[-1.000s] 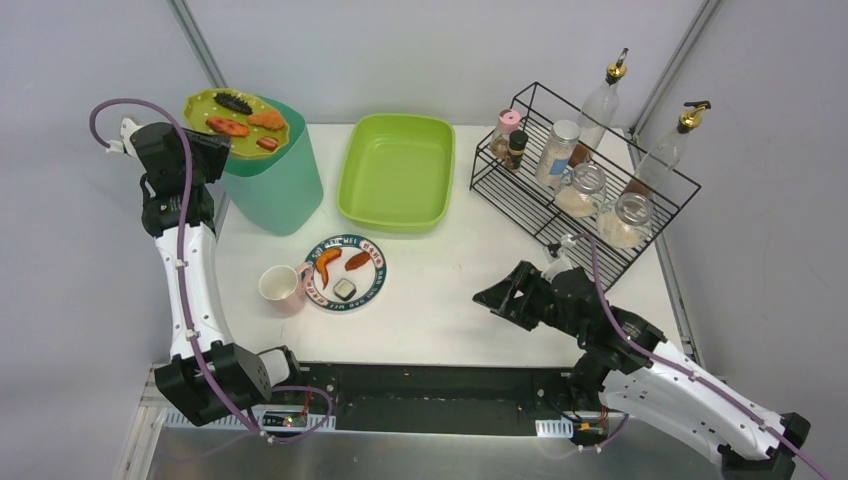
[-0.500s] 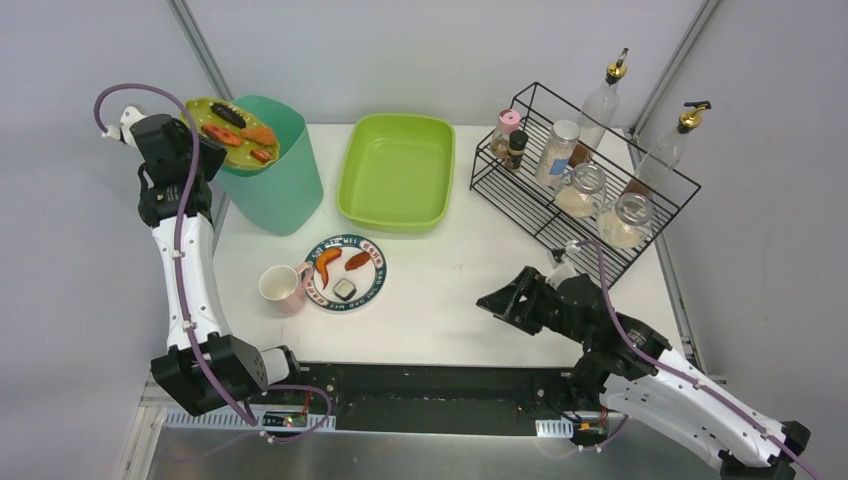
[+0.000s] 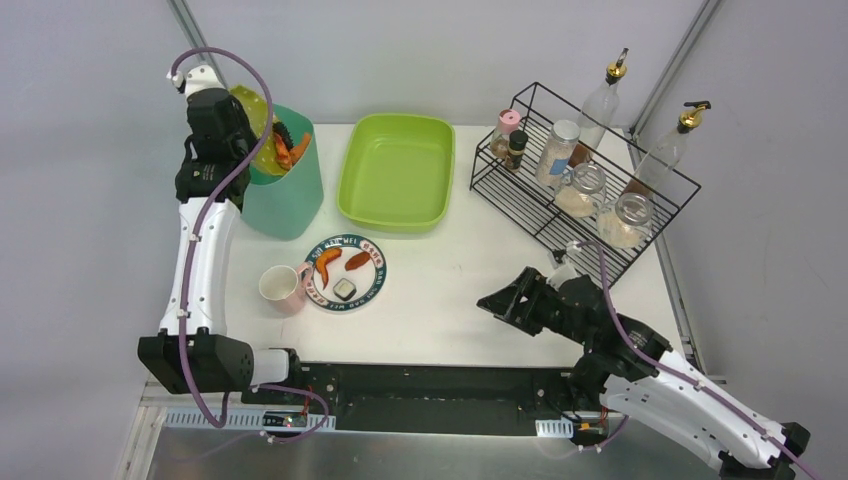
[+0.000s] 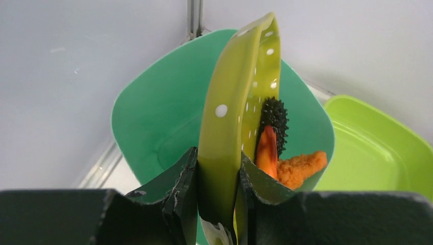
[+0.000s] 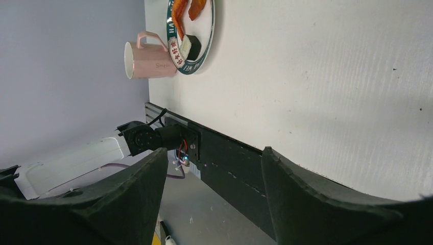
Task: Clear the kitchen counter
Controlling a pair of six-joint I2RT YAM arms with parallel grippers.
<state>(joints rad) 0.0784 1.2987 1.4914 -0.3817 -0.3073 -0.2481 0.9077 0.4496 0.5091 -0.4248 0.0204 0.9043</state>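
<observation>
Left gripper (image 4: 218, 204): up at the far-left corner, fingers pinched down hard on the rim of the spotted olive plate.
Spotted olive plate (image 4: 240, 97): tipped nearly on edge over the mouth of the teal bin, with 1 black spiky piece and a few orange pieces lying against its lower face.
Teal bin (image 3: 290, 200): stands on the far-left corner of the counter, right under the tilted plate.
Pink mug (image 3: 283, 287): upright near the front left, just beside the round plate.
Round plate (image 3: 381, 268): patterned rim, carrying 2 orange pieces and 1 small dark-and-white block.
Lime-green tub (image 3: 395, 170): at the far middle, just behind the round plate.
Kitchen counter (image 3: 450, 290): the white top spreads under everything here, with a black rail along its near edge.
Right gripper (image 3: 487, 300): low over the front-right part of the counter, fingers spread wide with nothing between them.
Wire rack (image 3: 528, 205): black, at the far right, holding jars and small shakers, with 2 tall bottles at its back.
</observation>
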